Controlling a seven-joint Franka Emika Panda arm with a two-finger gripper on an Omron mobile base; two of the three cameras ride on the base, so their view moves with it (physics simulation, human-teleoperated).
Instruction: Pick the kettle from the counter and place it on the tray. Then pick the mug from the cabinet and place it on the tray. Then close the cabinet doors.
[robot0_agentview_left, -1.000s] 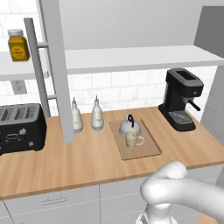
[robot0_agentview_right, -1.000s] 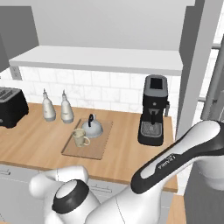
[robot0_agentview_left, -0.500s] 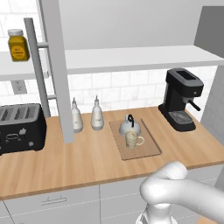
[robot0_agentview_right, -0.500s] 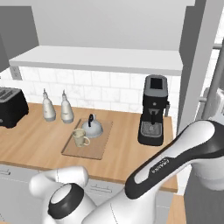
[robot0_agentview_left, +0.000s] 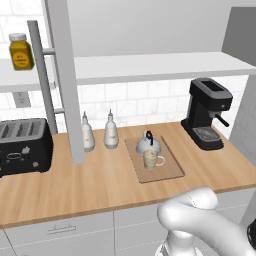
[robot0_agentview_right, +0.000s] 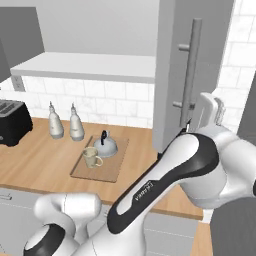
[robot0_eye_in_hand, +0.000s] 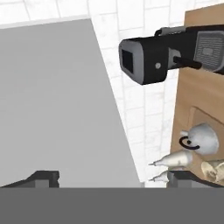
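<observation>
On the tray (robot0_agentview_left: 170, 170) stand the kettle (robot0_agentview_left: 148, 144) at the back and the mug (robot0_agentview_left: 151, 159) in front, its handle toward the coffee machine (robot0_agentview_left: 207, 113); the tray's long axis runs front to back on the counter (robot0_agentview_left: 100, 182); gripper (robot0_eye_in_hand: 111, 178) jaws spread wide, holding nothing, beside a cabinet door (robot0_agentview_right: 176, 60).

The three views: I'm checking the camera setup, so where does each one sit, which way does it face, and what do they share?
Left base view: behind the arm's left, looking forward and down over the counter; white arm at lower right.
Right base view: behind the arm's right, same direction; the arm rises across the foreground beside a cabinet door.
Hand view: on the hand, rolled sideways, facing that grey door; open fingertips at the bottom.
Shared: kettle, mug, tray, two bottles.
</observation>
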